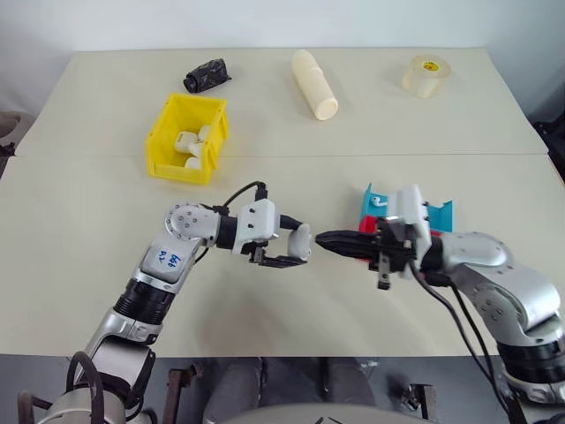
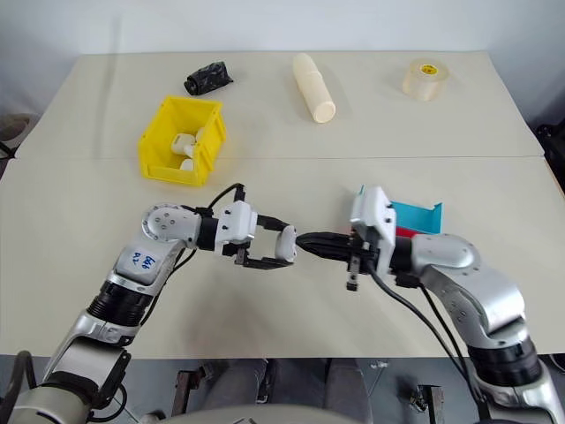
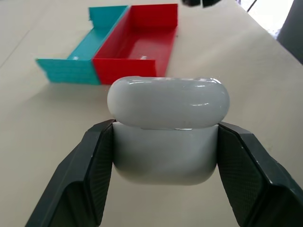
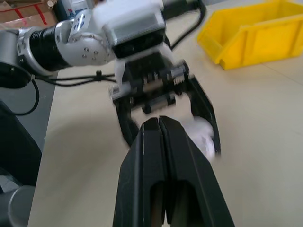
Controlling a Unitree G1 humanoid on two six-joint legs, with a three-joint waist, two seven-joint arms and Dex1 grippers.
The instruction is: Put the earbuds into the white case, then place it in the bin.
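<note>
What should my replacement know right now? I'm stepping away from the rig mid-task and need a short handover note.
Left end effector: shut on the white case, held above the table, lid open.
Right end effector: shut, empty, tips pointing at the case.
Bin: far left of the table, some white items already inside.
Earbuds: one visible in the teal tray; cannot tell if the other is in the case.
Red tray and teal tray by the right arm.
Left: put the earbuds in the case, then place the case in the bin.

Glossy white case (image 3: 168,130), yellow bin (image 1: 187,138), red tray (image 3: 142,45), teal tray (image 3: 78,61)
</note>
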